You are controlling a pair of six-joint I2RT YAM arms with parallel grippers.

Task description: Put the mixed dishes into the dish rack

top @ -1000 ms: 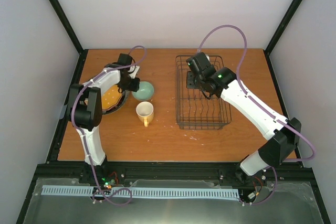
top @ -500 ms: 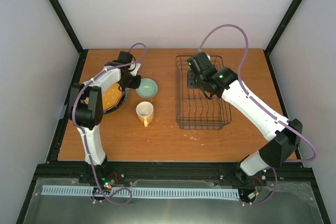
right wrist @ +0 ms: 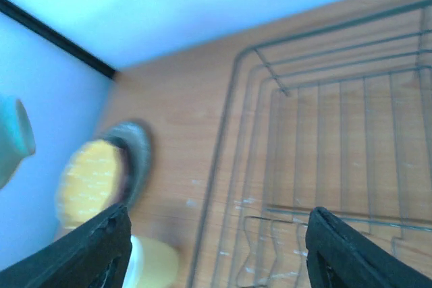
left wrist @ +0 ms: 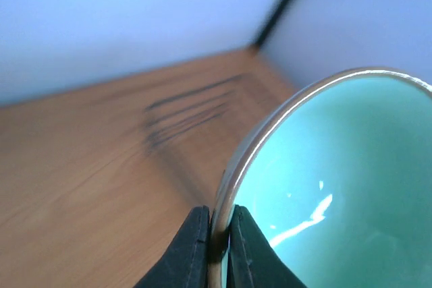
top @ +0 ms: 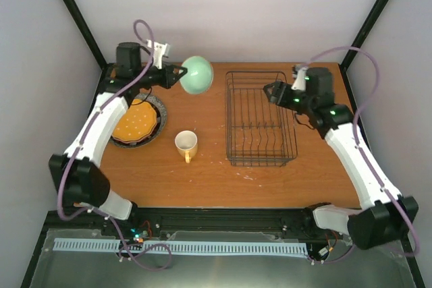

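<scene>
My left gripper is shut on the rim of the pale green bowl and holds it tilted in the air, left of the dish rack. In the left wrist view the fingers pinch the bowl's rim. My right gripper is open and empty above the rack's right side; its view shows the rack wires. The yellow mug stands on the table. The orange-yellow plate lies on the stacked plates at the left; the grey plate's rim shows under it.
The wooden table is bounded by black frame posts and white walls. In the right wrist view the plate stack, the mug and the bowl's edge show left of the rack.
My left gripper has lifted the green bowl off the table and carried it up and back. My right arm has pulled back from the rack's middle toward its right side.
</scene>
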